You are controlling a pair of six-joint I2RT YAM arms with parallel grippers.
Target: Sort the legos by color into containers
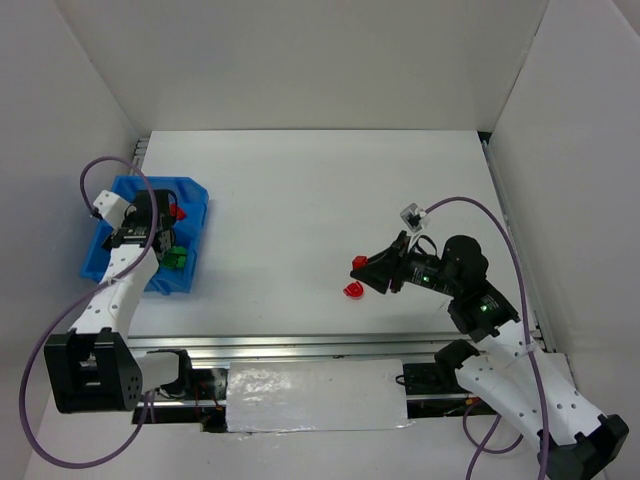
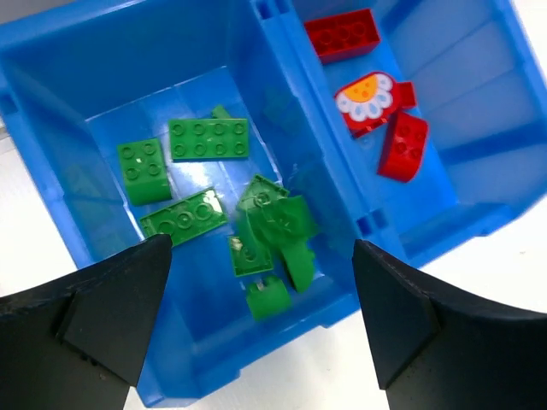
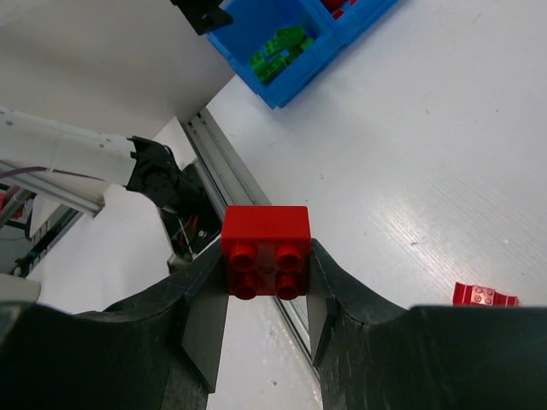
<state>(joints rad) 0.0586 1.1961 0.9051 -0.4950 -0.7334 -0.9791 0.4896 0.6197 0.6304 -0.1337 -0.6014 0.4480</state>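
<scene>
"What's over at the far left?"

"The blue bin, by the left edge of the surface. The left pincer hangs above it with its jaws spread wide and nothing between them."

"And inside the bin?"

"In the left wrist view, the green bricks lie in the left-hand compartment, several of them heaped against the middle wall. The red bricks lie in the right-hand compartment. One of them has a white and orange flower printed on it."

"Further right?"

"Right of centre in the overhead view, the right pincer is closed on a single red brick. A finger presses each side, and the studs face its wrist camera."

"Anything loose out there?"

"One small red piece lies on the surface. It's just below the held brick in the overhead frame, well apart from the bin. In the right wrist view it shows at the lower right."
</scene>
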